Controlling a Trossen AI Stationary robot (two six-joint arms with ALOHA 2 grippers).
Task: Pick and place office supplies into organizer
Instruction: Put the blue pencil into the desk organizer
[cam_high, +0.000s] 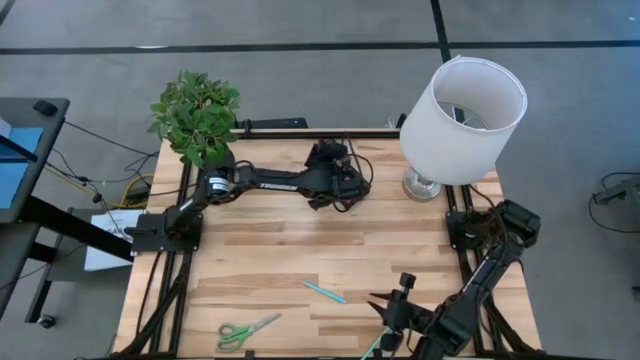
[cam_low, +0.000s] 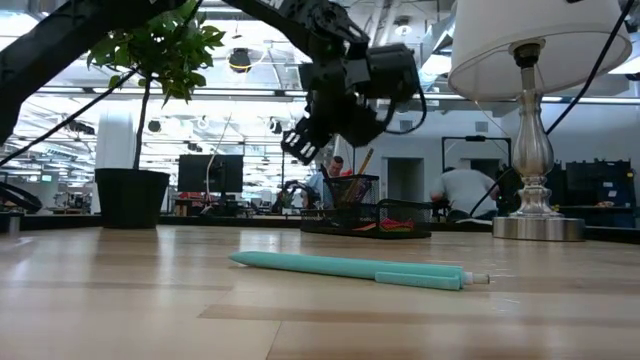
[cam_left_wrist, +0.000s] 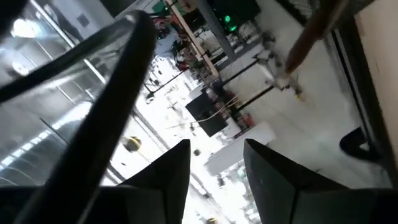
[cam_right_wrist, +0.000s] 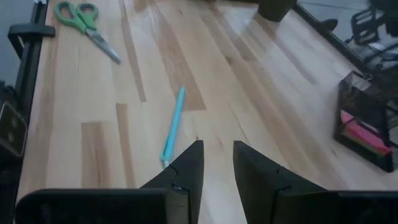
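Note:
A teal pen (cam_high: 325, 292) (cam_right_wrist: 173, 124) (cam_low: 350, 268) lies flat on the table's near half. Green-handled scissors (cam_high: 248, 330) (cam_right_wrist: 84, 22) lie flat near the near edge, to its left. The black mesh organizer (cam_low: 365, 210) (cam_right_wrist: 367, 118) stands at the far centre with a pink pad (cam_right_wrist: 367, 134) in its low tray and a pencil (cam_low: 360, 165) upright in its taller section. My left gripper (cam_low: 298, 145) (cam_left_wrist: 217, 155) hovers open and empty just above the organizer. My right gripper (cam_right_wrist: 217, 146) (cam_high: 382, 305) is open and empty, well above the table beside the pen's nearer end.
A white lamp (cam_high: 460, 120) stands at the far right corner and a potted plant (cam_high: 195, 115) at the far left corner. Another small teal item (cam_high: 372, 348) shows at the near edge by the right arm. Bare wood lies between the pen and the organizer.

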